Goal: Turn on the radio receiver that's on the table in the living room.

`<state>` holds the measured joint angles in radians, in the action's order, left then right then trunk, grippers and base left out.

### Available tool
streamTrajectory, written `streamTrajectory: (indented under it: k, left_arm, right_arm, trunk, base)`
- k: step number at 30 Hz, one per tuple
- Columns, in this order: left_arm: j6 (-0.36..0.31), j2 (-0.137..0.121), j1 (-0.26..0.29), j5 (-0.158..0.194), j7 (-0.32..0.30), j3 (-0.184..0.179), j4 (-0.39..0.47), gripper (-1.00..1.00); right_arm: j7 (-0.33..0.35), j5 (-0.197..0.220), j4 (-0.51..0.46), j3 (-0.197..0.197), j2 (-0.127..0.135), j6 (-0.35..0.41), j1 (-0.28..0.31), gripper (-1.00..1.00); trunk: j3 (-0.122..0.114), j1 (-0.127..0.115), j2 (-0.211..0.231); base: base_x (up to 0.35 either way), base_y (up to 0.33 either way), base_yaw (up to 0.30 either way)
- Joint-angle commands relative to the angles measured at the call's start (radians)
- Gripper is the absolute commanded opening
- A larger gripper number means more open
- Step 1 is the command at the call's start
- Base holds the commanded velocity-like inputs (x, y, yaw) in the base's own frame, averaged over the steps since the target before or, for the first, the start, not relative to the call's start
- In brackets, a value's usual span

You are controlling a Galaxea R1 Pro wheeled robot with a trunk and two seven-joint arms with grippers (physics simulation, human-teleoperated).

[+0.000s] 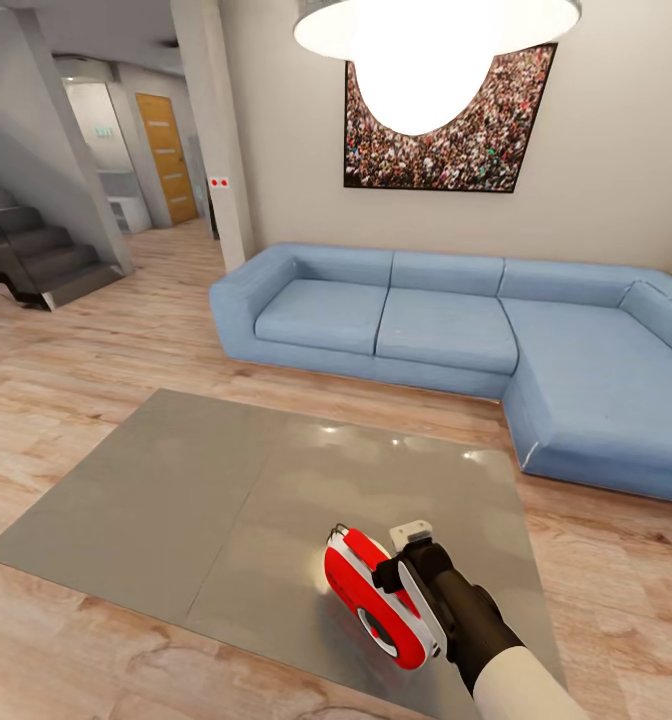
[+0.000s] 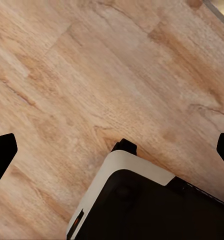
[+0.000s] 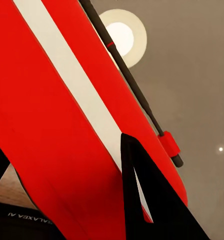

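Observation:
The red radio receiver (image 1: 369, 597) with white sides is held tilted in my right gripper above the near right of the grey-brown table (image 1: 216, 480), its thin handle pointing away from me. My right gripper (image 1: 404, 574) is at its white side. In the right wrist view the radio's red body (image 3: 52, 125) sits between the two fingers of the right gripper (image 3: 67, 150), its dark handle outside them. One dark finger (image 3: 147, 200) lies against the radio, and the other shows at the frame's edge. My left gripper (image 2: 112, 145) hangs open over the wood floor, holding nothing.
A blue L-shaped sofa (image 1: 456, 320) runs behind and to the right of the table. A crowd photo (image 1: 496, 150) and a bright pendant lamp (image 1: 426, 50) hang above it. Stairs (image 1: 36, 255) and a hallway lie far left. My own base (image 2: 142, 205) shows below the left gripper.

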<state>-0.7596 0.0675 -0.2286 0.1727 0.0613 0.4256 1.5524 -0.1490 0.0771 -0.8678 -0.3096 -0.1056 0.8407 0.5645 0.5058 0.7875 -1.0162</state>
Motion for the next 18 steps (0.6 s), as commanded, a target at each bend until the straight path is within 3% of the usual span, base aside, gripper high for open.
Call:
streamTrajectory:
  k: [1, 18]
  left_arm:
    - [0.000, 0.000, 0.000, 0.000, 0.000, 0.000, 0.000, 1.00]
    - [-0.001, 0.000, 0.000, -0.001, 0.000, -0.001, 0.000, 1.00]
  right_arm:
    - [-0.006, 0.010, 0.000, 0.001, 0.000, -0.002, 0.000, -1.00]
    - [-0.006, 0.010, 0.001, 0.001, 0.000, -0.002, 0.000, -1.00]
  trunk:
    - [-0.003, -0.004, 0.007]
    - [-0.057, -0.069, 0.126]
  base:
    - [0.000, 0.000, 0.000]
    - [0.000, 0.000, 0.000]
